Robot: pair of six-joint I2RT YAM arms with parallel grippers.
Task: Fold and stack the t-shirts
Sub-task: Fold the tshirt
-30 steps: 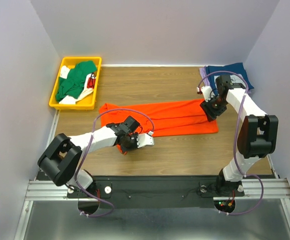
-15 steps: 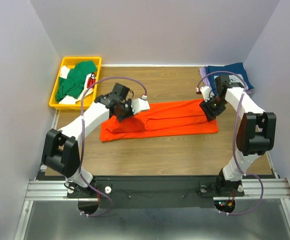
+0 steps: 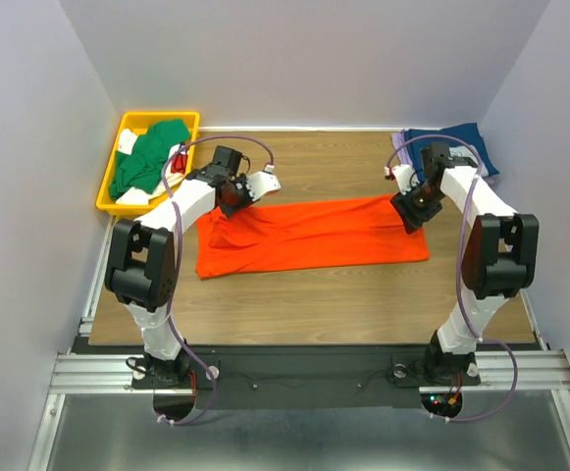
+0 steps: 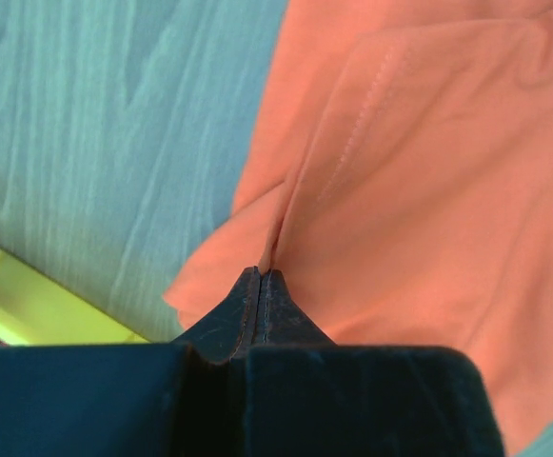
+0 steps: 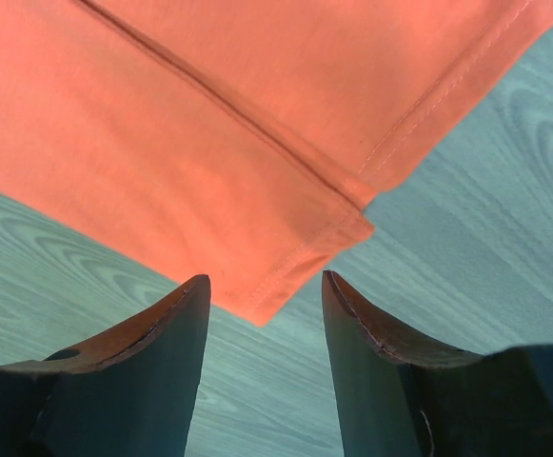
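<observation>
orange t-shirt point(image 3: 314, 235): flat, right of yellow bin point(image 3: 139, 208), long axis running away from it
my left gripper point(image 3: 233, 194): clenched on its bin-end corner
my right gripper point(image 3: 409, 214): jaws apart, straddling the corner farthest from bin

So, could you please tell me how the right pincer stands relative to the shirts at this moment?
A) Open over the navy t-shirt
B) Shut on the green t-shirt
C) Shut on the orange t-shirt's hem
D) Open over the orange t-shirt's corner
D: in the right wrist view the right pincer is open, and the orange t-shirt's hemmed corner shows ungripped between its spread fingers, on the wooden table.
</observation>
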